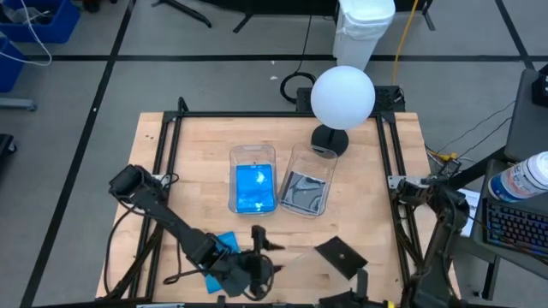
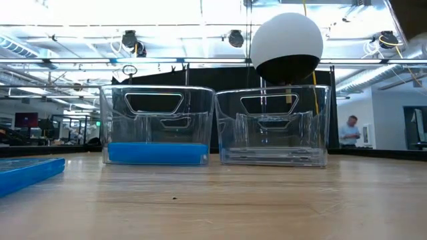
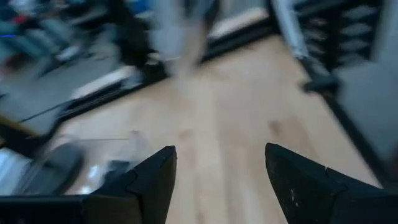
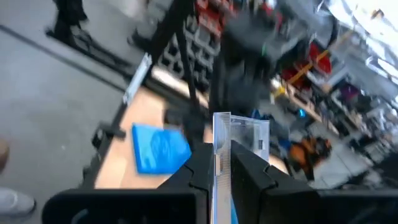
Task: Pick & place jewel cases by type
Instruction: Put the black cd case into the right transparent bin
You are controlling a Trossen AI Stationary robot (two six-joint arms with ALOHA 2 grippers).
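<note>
At the bottom edge of the high view, left of centre, the left gripper point(image 1: 261, 250) hangs over bare wood of the table point(image 1: 205, 137). In its wrist view its two dark fingers point(image 3: 155, 180) stand well apart with nothing between them. Just beside it, under the left arm, a loose blue jewel case point(image 1: 226, 243) lies flat on the table. The low view shows the same case at the left edge of the frame.

To the right along the bottom edge, the right gripper point(image 4: 222, 155) is closed on a clear jewel case point(image 4: 241, 134), clamped edge-on between its fingers. In the high view this case shows as a dark tilted square at lower centre-right, well apart from the blue one.

Farther up, in the middle of the frame, two clear tubs stand side by side. The left tub point(image 1: 253, 152) holds blue jewel cases point(image 1: 254, 186). The right tub point(image 1: 310, 154) holds dark grey cases point(image 1: 304, 195).

Just behind the right tub stands a white globe lamp point(image 1: 342, 97). In the low view's far right background, a person point(image 2: 348, 131) stands in the room.
</note>
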